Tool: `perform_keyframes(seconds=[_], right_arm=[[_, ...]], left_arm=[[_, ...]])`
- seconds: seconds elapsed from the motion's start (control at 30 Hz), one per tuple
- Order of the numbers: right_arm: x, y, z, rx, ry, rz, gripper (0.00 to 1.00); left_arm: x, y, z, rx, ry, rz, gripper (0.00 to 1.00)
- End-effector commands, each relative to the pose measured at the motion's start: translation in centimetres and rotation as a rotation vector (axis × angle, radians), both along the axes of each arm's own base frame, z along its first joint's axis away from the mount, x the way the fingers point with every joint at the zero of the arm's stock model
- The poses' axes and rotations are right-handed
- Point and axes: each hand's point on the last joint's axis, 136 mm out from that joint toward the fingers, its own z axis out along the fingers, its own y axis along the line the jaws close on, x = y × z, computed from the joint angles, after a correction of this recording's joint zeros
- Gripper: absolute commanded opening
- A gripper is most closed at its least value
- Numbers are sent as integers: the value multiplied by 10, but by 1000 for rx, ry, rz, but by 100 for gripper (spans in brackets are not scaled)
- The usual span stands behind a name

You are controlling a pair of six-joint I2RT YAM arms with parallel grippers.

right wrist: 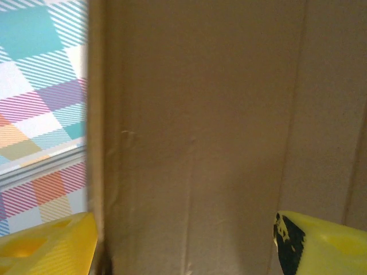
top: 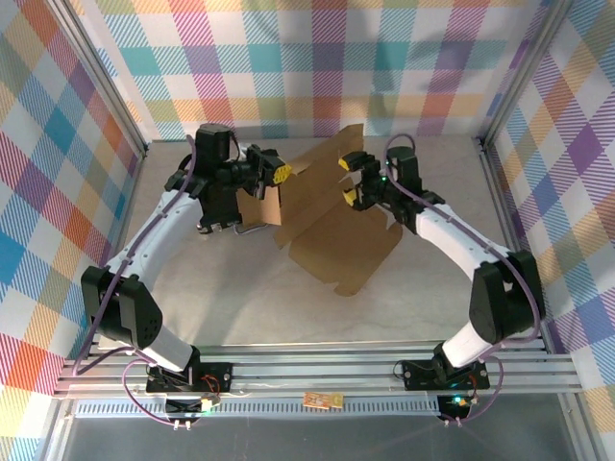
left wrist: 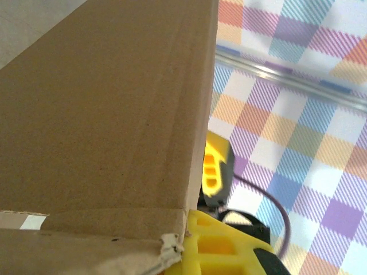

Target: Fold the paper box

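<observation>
The paper box (top: 332, 226) is a brown die-cut cardboard sheet, partly lifted at the table's middle, with its near panel lying flat and its far panels raised. My left gripper (top: 276, 177) is shut on an upright flap at the sheet's left side. In the left wrist view that flap (left wrist: 109, 114) stands close in front, pressed against my yellow finger (left wrist: 229, 249). My right gripper (top: 350, 181) is open at the raised right panel. In the right wrist view its fingertips (right wrist: 51, 246) stand wide apart in front of the cardboard face (right wrist: 200, 132), not clamping it.
A dark object with a metal handle (top: 252, 229) lies under the left arm, next to the sheet. Plaid walls (top: 317, 58) and aluminium rails (top: 509, 202) enclose the table on three sides. The other arm's yellow finger (left wrist: 215, 169) shows past the flap's edge.
</observation>
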Motion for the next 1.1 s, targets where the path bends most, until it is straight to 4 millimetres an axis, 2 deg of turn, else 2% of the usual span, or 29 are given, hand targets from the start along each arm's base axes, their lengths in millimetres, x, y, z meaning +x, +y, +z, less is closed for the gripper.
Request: perform_keyframes(seconds=[0.0,0.1,0.2,0.3,0.37,0.43,0.47,0.53,0.6,0.73,0.83,1.07], right_arm=[[20,18,46,166,-146,14,79],[29,25,53,179,-163,17,76],[27,31,60,201,-184,27,70],[10,33,56,182,-156,26,64],[-8,32,50,143,-122,30,60],[-24,25,47,105,-112,27,56],[-30,18,44,85,-110,7,56],[-34,4,43,66,-141,-36,63],[-29,2,39,77,-133,-37,69],[-7,27,38,155,-146,42,71],[10,41,43,171,-177,60,68],[38,54,50,218,-221,45,56]], left_arm=[[-10,-10,5,-26,-81,-142,0],[-10,-7,-3,-8,-64,-155,0],[-5,-1,-9,1,-55,-144,0],[2,4,-11,5,-55,-126,0],[5,8,-10,9,-59,-119,0],[8,9,-10,11,-60,-115,0],[9,10,-10,10,-60,-116,0],[9,9,-11,9,-57,-121,0],[8,9,-13,9,-52,-122,0],[9,7,-13,1,-56,-136,0],[10,6,-13,-3,-54,-146,0],[9,3,-15,-9,-53,-166,0]])
